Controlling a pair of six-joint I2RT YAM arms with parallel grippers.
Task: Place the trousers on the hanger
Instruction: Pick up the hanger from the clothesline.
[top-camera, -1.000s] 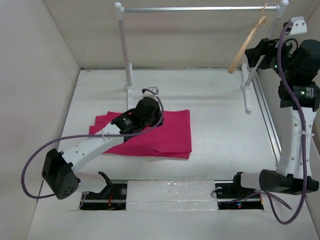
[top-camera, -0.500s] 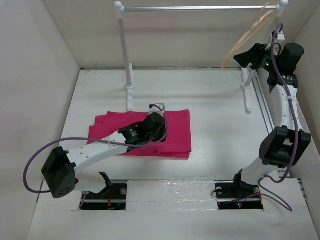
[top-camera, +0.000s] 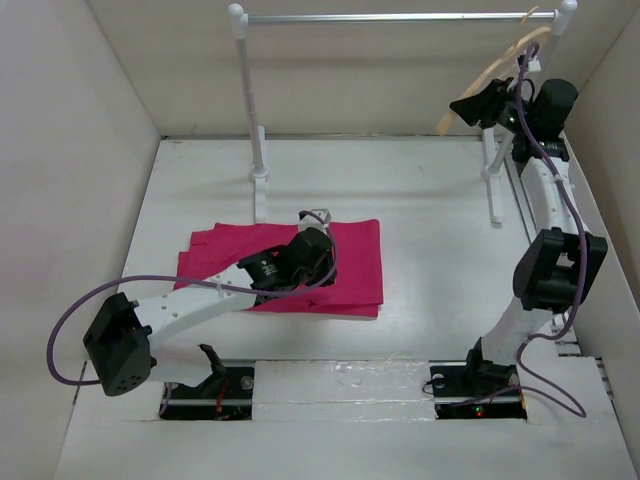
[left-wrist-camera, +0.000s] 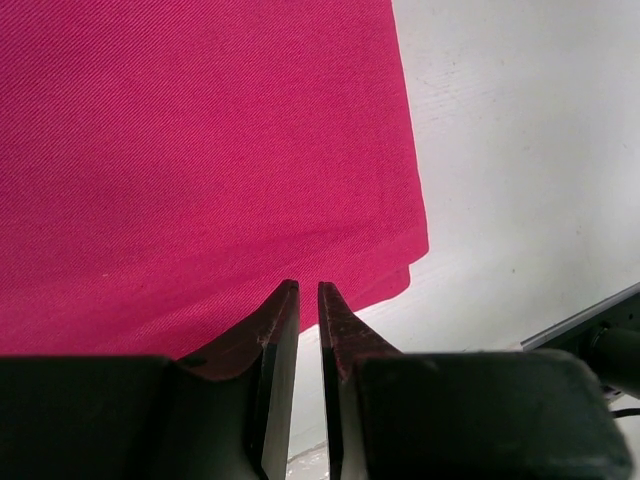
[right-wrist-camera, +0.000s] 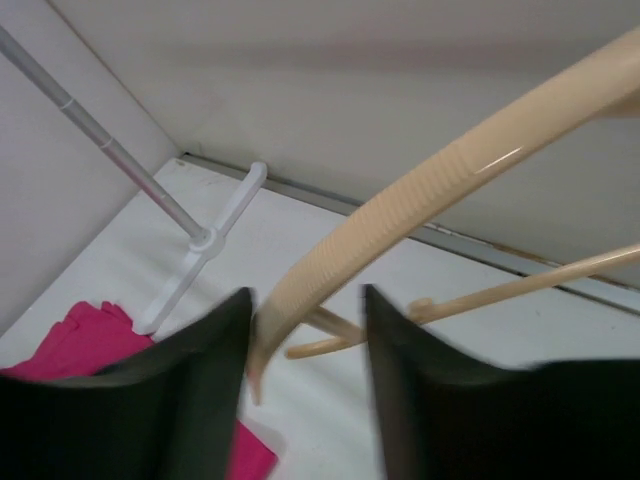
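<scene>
– Jaws first: your left gripper (left-wrist-camera: 309, 290) had its fingers almost together, only a slit between. Tips sat at the near edge of the trousers (left-wrist-camera: 200, 150). No cloth showed in the slit, so I couldn't say it had any.
– And my right?
– Your right gripper (right-wrist-camera: 306, 296) stood spread, a finger on either side of the lower end of the hanger (right-wrist-camera: 450, 170). Left finger was just beside the plastic, right one apart. Not clamped.
– Where did the things lie?
– Trousers lay folded flat on the table (top-camera: 440, 260), left of centre in the overhead view, your left wrist over them. Hanger hung tilted from the rail (top-camera: 390, 17) at the upper right of that frame, well apart from the cloth.
– So which step was I on?
– Fetching the hanger, by my reckoning. Nothing was on it yet; task barely begun.
– Next move?
– You'd have needed to close the right squarely on the hanger arm, since the plastic is slim and curved and could twist. Then lift the hook clear of the rail before bringing it across. Left would have needed a real bite on one cloth edge, not a skim.
</scene>
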